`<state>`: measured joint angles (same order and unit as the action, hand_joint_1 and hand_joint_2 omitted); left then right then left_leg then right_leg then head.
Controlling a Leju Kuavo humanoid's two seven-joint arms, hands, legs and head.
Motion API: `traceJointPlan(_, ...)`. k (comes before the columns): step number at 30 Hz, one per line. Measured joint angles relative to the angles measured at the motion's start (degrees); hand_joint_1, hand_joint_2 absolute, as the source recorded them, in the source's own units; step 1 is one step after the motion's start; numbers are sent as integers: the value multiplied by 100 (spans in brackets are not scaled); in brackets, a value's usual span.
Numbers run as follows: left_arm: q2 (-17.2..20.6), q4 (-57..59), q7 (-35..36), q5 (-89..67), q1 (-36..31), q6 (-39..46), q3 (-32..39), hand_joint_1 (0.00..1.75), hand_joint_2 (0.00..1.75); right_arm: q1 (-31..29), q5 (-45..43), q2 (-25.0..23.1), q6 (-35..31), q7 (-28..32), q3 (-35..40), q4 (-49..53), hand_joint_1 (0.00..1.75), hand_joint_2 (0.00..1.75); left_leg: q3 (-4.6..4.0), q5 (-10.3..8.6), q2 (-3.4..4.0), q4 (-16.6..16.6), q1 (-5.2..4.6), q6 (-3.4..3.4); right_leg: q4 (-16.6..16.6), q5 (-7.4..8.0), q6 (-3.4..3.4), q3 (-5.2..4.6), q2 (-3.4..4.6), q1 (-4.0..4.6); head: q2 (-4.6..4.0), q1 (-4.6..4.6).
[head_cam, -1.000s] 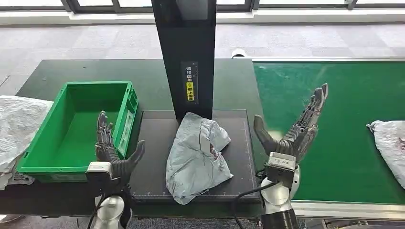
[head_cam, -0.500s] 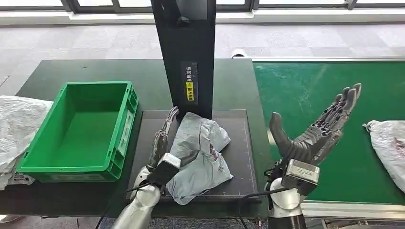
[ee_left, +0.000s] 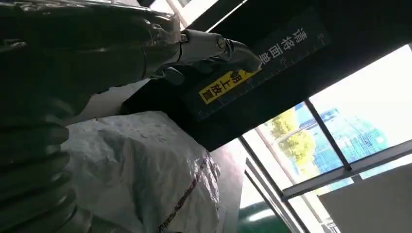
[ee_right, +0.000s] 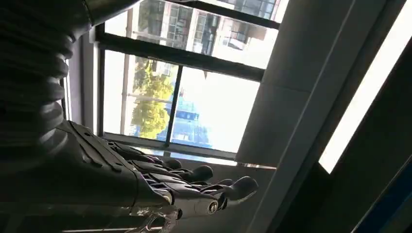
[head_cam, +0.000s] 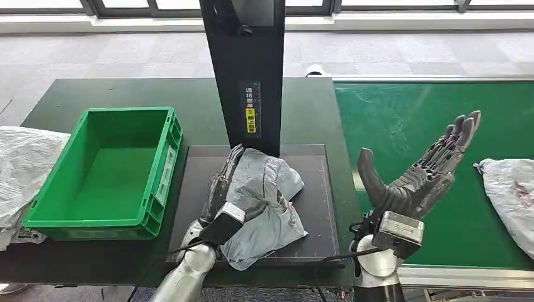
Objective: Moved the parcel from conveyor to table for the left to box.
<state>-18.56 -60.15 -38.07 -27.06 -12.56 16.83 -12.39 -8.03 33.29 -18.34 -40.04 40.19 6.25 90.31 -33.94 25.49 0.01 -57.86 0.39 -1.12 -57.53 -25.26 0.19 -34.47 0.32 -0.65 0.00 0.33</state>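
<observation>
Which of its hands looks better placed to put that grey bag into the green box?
Left hand: it lies against the grey parcel, beside the green box. The right hand hovers open over the conveyor.

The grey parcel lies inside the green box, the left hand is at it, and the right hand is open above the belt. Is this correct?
Not quite: the head view shows the grey parcel on the black mat beside the empty green box, not inside. The left hand is at it; the right hand is open above the belt.

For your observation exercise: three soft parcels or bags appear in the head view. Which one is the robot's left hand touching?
The grey parcel on the black mat, under the left hand. The white bag lies left of the green crate; the other lies on the conveyor.
</observation>
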Motion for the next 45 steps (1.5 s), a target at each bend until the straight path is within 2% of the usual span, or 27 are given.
traceJointPlan(5,-28,254,221,-442,-165,169,-85,0,175,-6,-48,-2,0,0,15,-2,0,175,-1,0,-3,0,0,0,0,0,0,2,-2,0,-2,0)
traceJointPlan(10,-131,1199,1326,-1369,-615,782,-424,0,175,-26,-133,-2,2,0,83,-9,0,175,-2,-1,-7,0,0,1,0,1,1,5,-7,-1,-2,-2)
traceJointPlan(11,-159,1400,1501,-1521,-714,852,-485,17,175,-30,-155,-2,2,-2,100,-13,0,175,-2,-1,-8,0,0,2,0,2,3,6,-7,-1,0,0)
traceJointPlan(12,-182,1599,1649,-1655,-810,883,-536,175,175,-35,-164,-2,2,-2,118,-20,0,175,-2,-2,-9,0,0,2,0,2,3,7,-7,-1,0,0)
traceJointPlan(18,-273,2561,2283,-2310,-1245,922,-852,175,175,-45,-273,0,2,-2,138,-63,0,175,-2,-4,-17,0,0,6,0,1,4,16,-19,-1,0,0)
traceJointPlan(23,-306,3013,3587,-3306,-1555,1128,-1197,175,175,-41,-561,7,2,-2,173,-51,0,175,6,-7,-26,0,0,11,1,0,7,30,-32,-4,0,-2)
traceJointPlan(29,-308,3261,4093,-3785,-1740,1202,-1357,175,175,-37,-601,7,2,-2,177,-31,0,175,34,-10,-26,1,0,15,2,-1,10,60,-32,-7,0,0)
traceJointPlan(35,-284,3320,5107,-4691,-1775,1973,-1440,175,175,-37,-625,7,2,-2,177,-31,0,175,40,-12,-18,1,0,13,1,8,9,62,-23,-5,0,2)
traceJointPlan(37,-212,3042,5372,-5218,-1652,2219,-1421,175,175,-36,-616,7,2,-2,177,-31,0,175,38,-17,-14,1,0,7,0,13,3,55,-19,-2,0,0)
traceJointPlan(39,-124,2363,5304,-5767,-1380,2264,-1234,175,175,-35,-603,7,2,-2,177,-33,0,175,26,-25,-13,1,0,6,-1,14,1,39,-15,0,0,-2)
traceJointPlan(45,18,661,5106,-5849,-1007,2315,-649,175,175,-36,-564,7,2,-4,177,-33,0,175,-4,-30,-16,1,1,0,-4,14,-1,13,-17,1,0,0)
